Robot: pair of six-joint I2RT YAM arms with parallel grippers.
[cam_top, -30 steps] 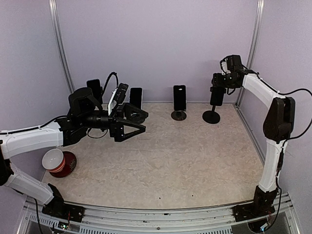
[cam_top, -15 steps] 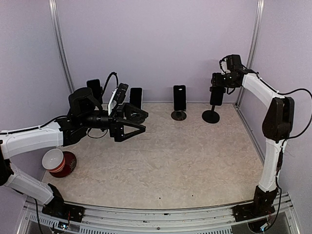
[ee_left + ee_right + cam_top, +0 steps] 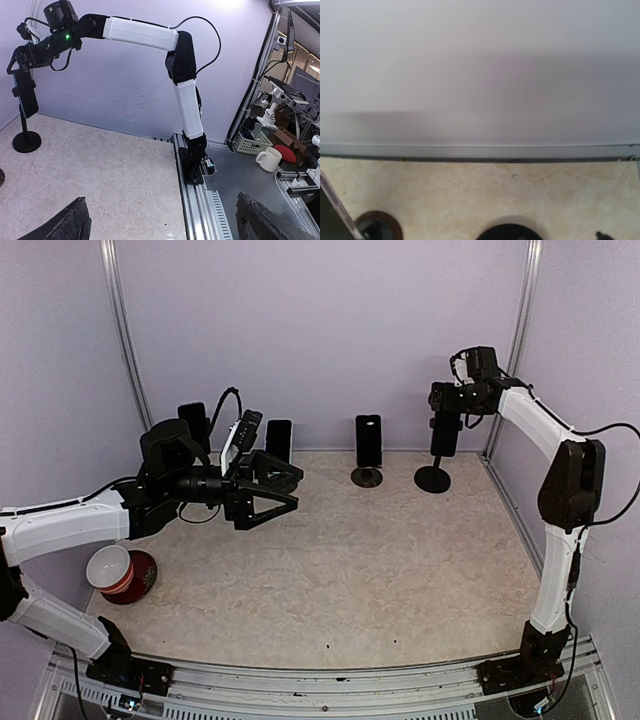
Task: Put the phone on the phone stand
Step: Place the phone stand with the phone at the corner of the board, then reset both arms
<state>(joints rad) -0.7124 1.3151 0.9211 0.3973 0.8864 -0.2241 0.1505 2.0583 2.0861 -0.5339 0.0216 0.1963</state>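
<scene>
Setting: purple-walled bay, marbled table [image 3: 400, 560].
Change: we find the right gripper [image 3: 442, 406] risen slightly above the phone [image 3: 441, 435], which stays upright on the far-right phone stand [image 3: 433, 479]; placement appears done.
Right tool: we cannot tell its grip state.
Left tool: left gripper [image 3: 300, 489] spread wide, empty.
Views: the left wrist shows the phone side-on; the right wrist shows no fingers.

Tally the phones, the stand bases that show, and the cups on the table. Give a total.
Phones: 4
Stand bases showing: 3
Cups: 1
Total: 8
</scene>
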